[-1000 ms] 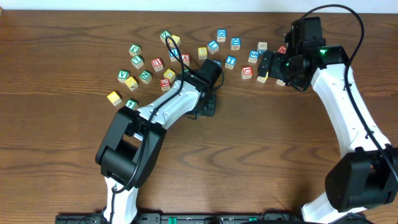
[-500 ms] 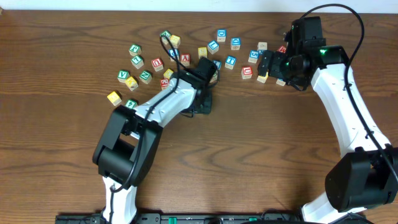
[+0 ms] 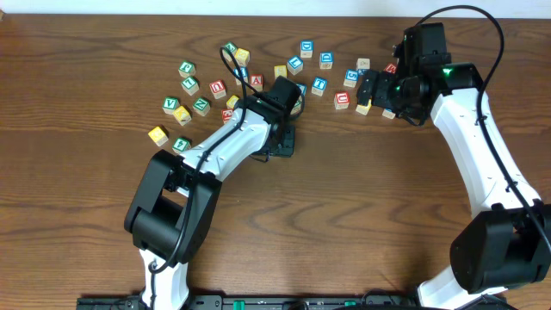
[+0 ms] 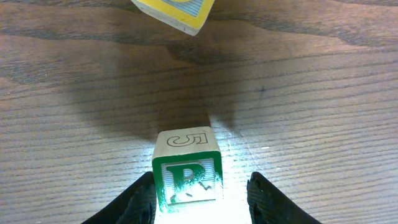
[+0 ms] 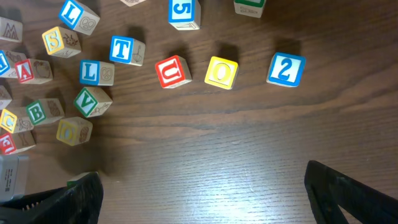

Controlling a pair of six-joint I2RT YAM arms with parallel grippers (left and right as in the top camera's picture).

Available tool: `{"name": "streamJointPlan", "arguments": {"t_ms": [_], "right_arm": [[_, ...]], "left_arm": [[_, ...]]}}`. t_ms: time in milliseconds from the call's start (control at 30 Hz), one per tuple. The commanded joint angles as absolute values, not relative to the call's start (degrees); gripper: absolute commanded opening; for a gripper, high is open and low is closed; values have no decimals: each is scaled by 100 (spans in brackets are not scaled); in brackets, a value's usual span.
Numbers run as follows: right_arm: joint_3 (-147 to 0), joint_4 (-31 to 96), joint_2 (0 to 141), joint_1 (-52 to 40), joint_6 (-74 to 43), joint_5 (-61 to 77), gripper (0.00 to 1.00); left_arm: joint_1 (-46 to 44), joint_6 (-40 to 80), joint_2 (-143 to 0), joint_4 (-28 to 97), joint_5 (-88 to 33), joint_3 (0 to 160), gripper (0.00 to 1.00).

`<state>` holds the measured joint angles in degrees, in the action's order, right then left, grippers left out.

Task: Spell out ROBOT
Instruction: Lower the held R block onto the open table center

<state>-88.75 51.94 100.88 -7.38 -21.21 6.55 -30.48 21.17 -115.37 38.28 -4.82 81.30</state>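
The R cube (image 4: 186,171), green-framed with a 5 on its upper face, sits between the fingers of the left gripper (image 4: 200,180), over bare wood just clear of the scattered cubes. The fingers are drawn in around it. One presses its side, while the other stands clear with wood showing in the gap, so the cube is not gripped. A tilted yellow-edged cube (image 4: 174,12) lies a little way ahead of it.

The step in hand looks like setting down the first letter. To do it well, choose a spot on the surface (image 3: 344,215) with open room beside it for four more cubes. Lower the cube until its base lies flat, with the R face turned the way the word will be read. Part the fingers only a little, then lift straight up so the cube does not twist.

The right gripper (image 5: 202,177) hangs with its fingers spread wide and nothing between them. It overlooks the T cube (image 5: 127,50), the B cube (image 5: 38,112), a yellow O cube (image 5: 222,71) and a second yellow cube (image 5: 73,130) with a faint letter.
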Motion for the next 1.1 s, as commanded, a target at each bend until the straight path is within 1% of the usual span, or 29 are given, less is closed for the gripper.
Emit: {"name": "streamJointPlan", "arguments": {"t_ms": [0, 133, 267, 967, 1000, 1033, 1067], "right_arm": [[-8836, 5190, 10127, -755, -2049, 591, 98], [-8836, 5188, 10127, -755, -2051, 591, 98], [-8836, 5188, 10127, -755, -2051, 589, 98], [-8836, 5188, 10127, -755, -2051, 589, 98], [-8836, 5186, 10127, -755, -2051, 589, 99], [-8836, 5186, 10127, -755, -2051, 589, 99], [-8836, 5188, 10127, -755, -2049, 589, 98]], "left_arm": [[-3035, 2088, -11563, 3806, -515, 8143, 47], [-3035, 2086, -11563, 3782, -486, 8143, 47], [-3028, 2084, -11566, 3763, -185, 8143, 47], [-3035, 2095, -11574, 3557, -172, 7972, 45], [-3035, 2097, -11574, 3535, -172, 7955, 44], [-3035, 2097, -11574, 3498, -172, 7924, 40], [-3035, 2110, -11574, 3479, -172, 7902, 40]]}}
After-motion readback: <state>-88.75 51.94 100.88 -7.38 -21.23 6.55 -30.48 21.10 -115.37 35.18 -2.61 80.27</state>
